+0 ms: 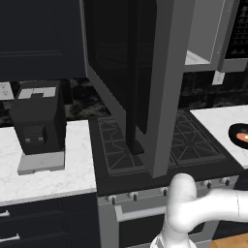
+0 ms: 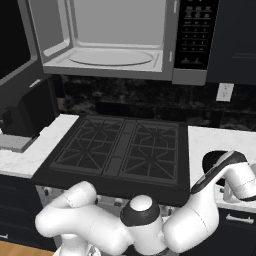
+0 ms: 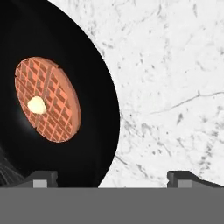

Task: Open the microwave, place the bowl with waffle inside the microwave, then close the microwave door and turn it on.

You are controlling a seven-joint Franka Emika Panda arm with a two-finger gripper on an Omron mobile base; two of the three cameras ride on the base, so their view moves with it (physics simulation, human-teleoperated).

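- Microwave [image 2: 120, 40] was seen mounted above the stove [image 2: 120, 147], cavity exposed, w/ round turntable on its floor; dark button panel [image 2: 196, 35] at its right side.
- Microwave door [image 1: 128, 72] was swung fully open toward the left; in left base view its dark glass and grey frame edge were seen hanging out over the stove, dark bar handle at the free edge.
- Bowl [image 3: 94, 131] was found on the white marble counter [image 3: 175, 87] right of the stove, near the counter's front edge; in left base view it was seen at the picture's right edge [image 1: 239, 135].
- Waffle [image 3: 47, 99] was lying flat inside the bowl, w/ a small pale pat on it, roughly centred.
- Gripper [image 3: 112, 177] was held over the bowl's rim & the counter beside it; jaws were spread wide, nothing pinched between them. One fingertip [image 3: 43, 178] was seen over the black bowl, the other over bare marble. Contact w/ bowl could not be told.
- In right base view the arm was bent low in front of the stove, its hand reaching to the counter at right, partly covering the bowl.
- Black coffee machine [image 1: 38, 121] on a grey base was stood on the counter left of the stove, toward the back.
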